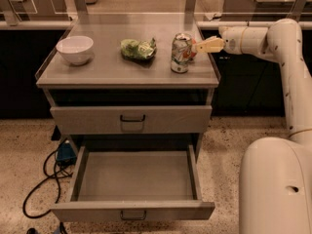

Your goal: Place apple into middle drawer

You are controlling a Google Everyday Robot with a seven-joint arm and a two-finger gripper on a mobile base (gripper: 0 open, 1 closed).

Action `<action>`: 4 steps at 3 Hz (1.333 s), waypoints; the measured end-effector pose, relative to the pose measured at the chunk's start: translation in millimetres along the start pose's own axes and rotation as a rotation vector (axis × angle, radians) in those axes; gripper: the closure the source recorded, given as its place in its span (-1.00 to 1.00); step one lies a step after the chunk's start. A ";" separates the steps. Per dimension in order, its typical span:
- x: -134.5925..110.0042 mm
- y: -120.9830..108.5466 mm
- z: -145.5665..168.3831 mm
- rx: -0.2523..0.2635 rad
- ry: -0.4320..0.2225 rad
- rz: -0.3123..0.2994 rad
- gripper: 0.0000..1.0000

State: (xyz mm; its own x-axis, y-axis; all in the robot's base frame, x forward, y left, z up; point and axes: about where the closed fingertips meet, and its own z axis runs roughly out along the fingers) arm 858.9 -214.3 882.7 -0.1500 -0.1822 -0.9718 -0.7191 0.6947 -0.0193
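The bench [97, 69] stands over the open middle drawer [134, 177] at 6 o'clock, and my gripper [197, 47], released or clenched I cannot tell, points from 3 o'clock at the apple [191, 52], which is tucked behind the can [180, 52].

One raised camera looks forward and down at the table [102, 69] from fairly near, front-on; the tool [201, 46] shows upper right, beside the drink can [180, 53].

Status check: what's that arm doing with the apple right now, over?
Pincer over cabinet top, right edge, tip by the apple. Apple on top, tucked behind drink can. Middle drawer open. Can crowds the grasp.
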 end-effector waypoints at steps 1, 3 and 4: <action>0.5 0.9 1.5 -0.003 0.001 0.001 -1.00; 36.1 14.3 77.0 -0.043 0.051 0.010 -1.00; 40.3 20.9 97.2 -0.048 0.074 -0.012 -1.00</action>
State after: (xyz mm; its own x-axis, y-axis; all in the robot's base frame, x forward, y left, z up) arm 903.9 -139.4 820.2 -0.1898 -0.2425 -0.9514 -0.7523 0.6586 -0.0178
